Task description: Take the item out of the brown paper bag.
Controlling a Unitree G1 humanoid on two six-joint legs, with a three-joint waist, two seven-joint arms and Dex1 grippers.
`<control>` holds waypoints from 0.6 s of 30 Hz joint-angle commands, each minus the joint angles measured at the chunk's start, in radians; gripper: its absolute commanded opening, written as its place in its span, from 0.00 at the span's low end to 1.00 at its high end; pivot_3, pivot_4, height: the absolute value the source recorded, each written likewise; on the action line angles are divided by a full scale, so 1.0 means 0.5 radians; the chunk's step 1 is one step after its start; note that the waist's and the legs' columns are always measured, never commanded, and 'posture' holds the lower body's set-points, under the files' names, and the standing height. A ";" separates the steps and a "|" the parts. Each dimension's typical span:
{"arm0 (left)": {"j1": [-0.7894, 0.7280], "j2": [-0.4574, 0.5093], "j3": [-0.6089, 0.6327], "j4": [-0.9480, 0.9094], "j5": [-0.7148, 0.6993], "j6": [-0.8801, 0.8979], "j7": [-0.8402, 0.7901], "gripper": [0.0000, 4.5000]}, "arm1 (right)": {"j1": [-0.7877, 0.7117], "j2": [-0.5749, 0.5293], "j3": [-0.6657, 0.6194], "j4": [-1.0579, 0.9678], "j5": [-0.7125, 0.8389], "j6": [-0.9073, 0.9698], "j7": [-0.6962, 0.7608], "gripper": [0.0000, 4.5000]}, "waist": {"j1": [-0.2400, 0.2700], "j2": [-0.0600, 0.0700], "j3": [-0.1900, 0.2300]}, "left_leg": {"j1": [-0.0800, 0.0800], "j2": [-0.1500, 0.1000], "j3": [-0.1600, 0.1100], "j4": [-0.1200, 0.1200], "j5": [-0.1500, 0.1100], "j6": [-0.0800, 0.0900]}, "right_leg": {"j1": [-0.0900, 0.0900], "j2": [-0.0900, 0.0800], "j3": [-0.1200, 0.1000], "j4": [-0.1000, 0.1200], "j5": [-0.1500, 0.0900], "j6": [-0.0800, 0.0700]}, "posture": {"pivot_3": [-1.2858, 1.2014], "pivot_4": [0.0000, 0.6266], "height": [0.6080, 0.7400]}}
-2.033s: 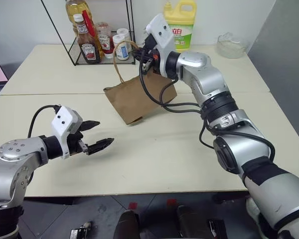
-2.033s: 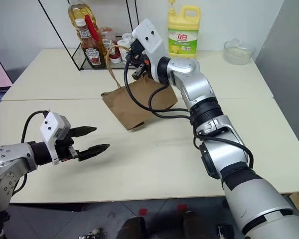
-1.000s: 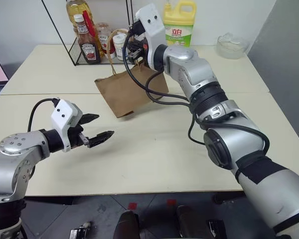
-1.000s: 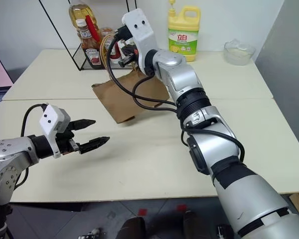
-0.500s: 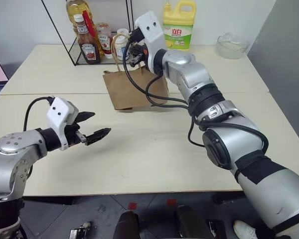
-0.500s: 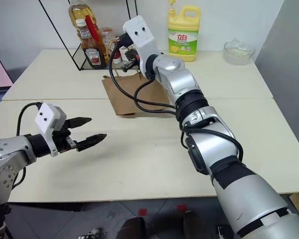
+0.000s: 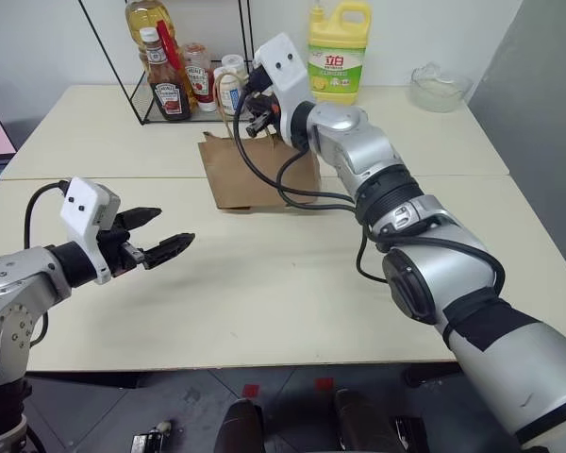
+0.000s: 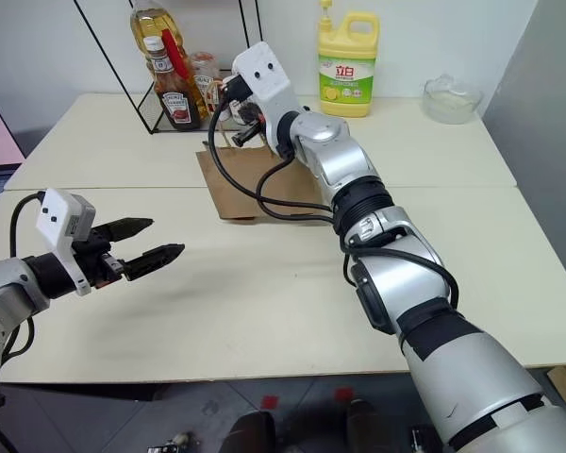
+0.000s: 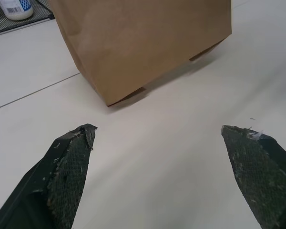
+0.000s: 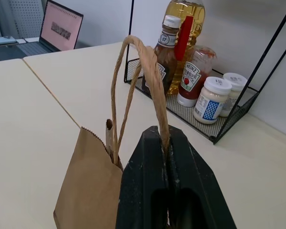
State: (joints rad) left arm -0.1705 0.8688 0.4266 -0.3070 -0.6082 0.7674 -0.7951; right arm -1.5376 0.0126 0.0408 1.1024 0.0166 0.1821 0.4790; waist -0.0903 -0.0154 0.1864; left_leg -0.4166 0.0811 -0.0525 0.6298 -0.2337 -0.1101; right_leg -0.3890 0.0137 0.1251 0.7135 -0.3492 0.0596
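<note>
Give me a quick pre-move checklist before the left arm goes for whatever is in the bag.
1. Right gripper shut on a loop handle of the brown paper bag: ok.
2. Bag upright, base on the table: ok.
3. Left gripper open, nothing in it: ok.
4. Left gripper at the bag's mouth: not ok; it hangs short of the bag, facing its side.
5. Bag mouth open enough: cannot tell.
6. Item visible inside: cannot tell.
</note>
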 commanded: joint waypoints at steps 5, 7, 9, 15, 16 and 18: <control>-0.050 0.027 0.022 -0.088 -0.059 0.021 0.029 1.00 | 0.171 -0.139 0.046 -0.242 -0.040 0.012 0.125 0.01 | 0.002 -0.001 -0.001 | 0.000 0.000 -0.001 0.000 0.000 -0.001 | 0.001 0.000 -0.001 0.000 0.000 0.000 | 0.52 0.24 1.00; -0.055 0.024 0.013 -0.095 -0.069 0.026 0.032 1.00 | 0.223 -0.175 0.059 -0.298 -0.049 0.040 0.151 0.01 | 0.002 -0.001 -0.001 | 0.000 0.000 -0.001 0.000 0.001 -0.001 | 0.001 0.000 -0.001 0.000 0.000 0.000 | 0.52 0.24 1.00; -0.064 0.022 -0.003 -0.095 -0.073 0.026 0.038 1.00 | 0.278 -0.215 0.071 -0.369 -0.062 0.076 0.187 0.01 | 0.001 -0.001 -0.001 | 0.000 0.000 -0.001 0.000 0.001 -0.001 | 0.001 0.000 -0.001 0.000 0.000 0.000 | 0.52 0.24 1.00; -0.088 0.010 -0.047 -0.096 -0.088 0.020 0.040 1.00 | 0.466 -0.341 0.130 -0.784 -0.044 0.279 0.380 0.31 | 0.002 -0.001 -0.001 | 0.000 0.000 -0.001 0.001 0.001 -0.002 | 0.001 0.000 -0.001 0.001 0.000 0.000 | 0.52 0.24 1.00; -0.089 0.010 -0.053 -0.094 -0.089 0.018 0.037 1.00 | 0.508 -0.365 0.141 -0.895 -0.030 0.337 0.423 0.34 | 0.003 -0.001 -0.001 | 0.000 0.000 -0.001 0.001 0.001 -0.002 | 0.001 0.000 -0.001 0.001 0.000 0.000 | 0.52 0.24 1.00; -0.098 0.010 -0.066 -0.081 -0.090 0.011 0.029 1.00 | 0.595 -0.418 0.152 -1.116 -0.006 0.454 0.484 0.48 | 0.004 -0.001 -0.001 | 0.000 0.000 -0.001 0.001 0.001 -0.002 | 0.001 0.000 -0.001 0.001 0.000 0.000 | 0.52 0.24 1.00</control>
State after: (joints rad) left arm -0.2057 0.8684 0.3899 -0.3252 -0.6394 0.7799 -0.7764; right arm -1.2366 -0.1821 0.1150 0.6553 -0.0129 0.3742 0.6910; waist -0.0883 -0.0161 0.1859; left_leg -0.4168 0.0809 -0.0532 0.6301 -0.2331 -0.1109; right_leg -0.3884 0.0137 0.1246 0.7137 -0.3493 0.0596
